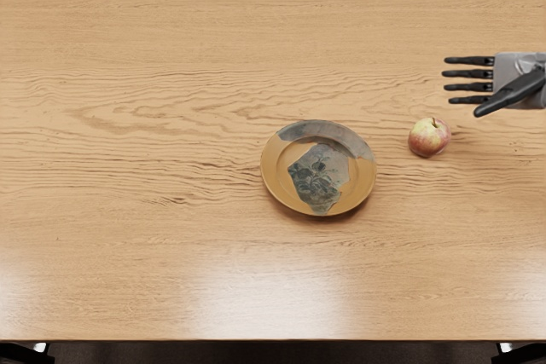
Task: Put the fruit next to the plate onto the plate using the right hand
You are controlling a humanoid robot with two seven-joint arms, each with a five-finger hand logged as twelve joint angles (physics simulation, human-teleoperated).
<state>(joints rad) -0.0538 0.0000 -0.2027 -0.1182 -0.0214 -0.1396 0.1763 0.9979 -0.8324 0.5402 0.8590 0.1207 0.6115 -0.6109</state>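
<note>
Apple (429, 136) sits on the wooden table (153, 236), just right of the plate (318, 167)
Right hand (499, 84) hovers at right edge, fingers spread, holding nothing; glare streaks the lower tabletop

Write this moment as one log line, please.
right hand: open, apart from apple | apple: on table beside plate | grasp: not yet begun

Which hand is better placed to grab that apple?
The right hand: it hovers open near the apple, which lies apart from the plate on that same side. The left hand is not in view.
</note>
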